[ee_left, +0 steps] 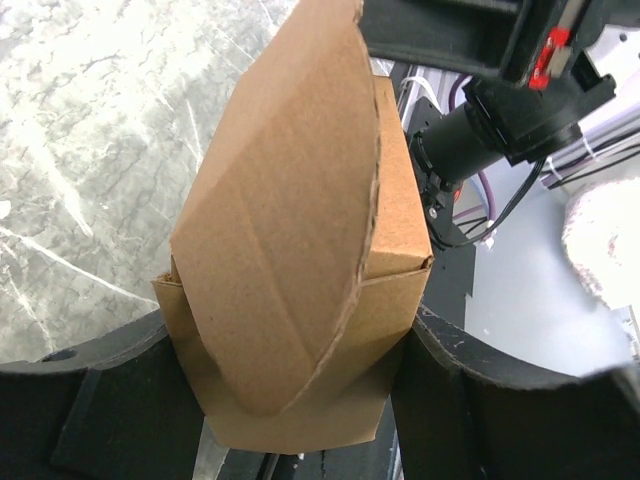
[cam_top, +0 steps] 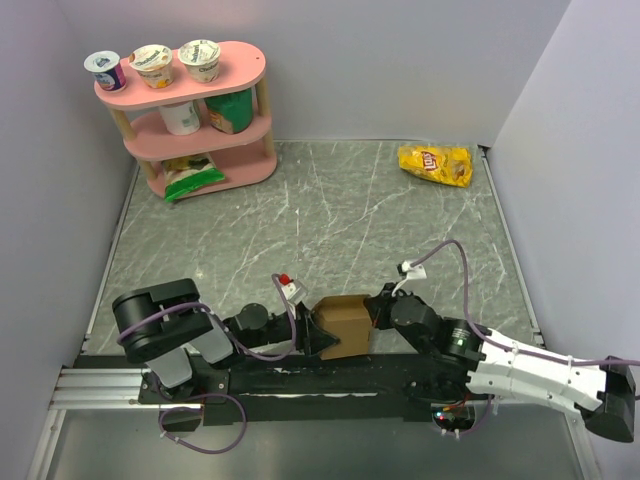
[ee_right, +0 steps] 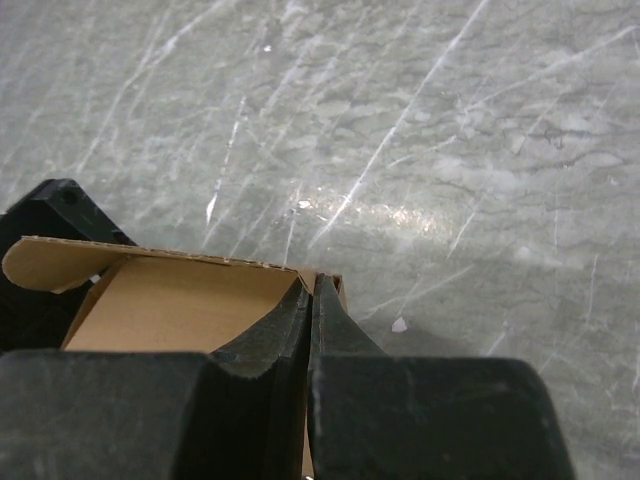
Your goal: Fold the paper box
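Paper box [cam_top: 345,325]: partly formed, one rounded flap standing up, at the near table edge just beyond the black base plate [cam_top: 300,385].

Left gripper [cam_top: 318,332] lies low and level. Its jaws are spread wide, with the box body seated between the fingers [ee_left: 470,400]; both touch it.

Right gripper [ee_right: 312,300] reaches in from the box's right, jaws nearly closed, pinching one box wall.

Beyond the box: grey marbled table [cam_top: 330,220].

Far right of the box: yellow chip bag [cam_top: 435,163], Lay's logo legible.

Far left: pink shelf [cam_top: 245,65]; cup labels too small to read.

The right claw [ee_right: 312,288] pinches a wall of the paper box [ee_right: 170,300].
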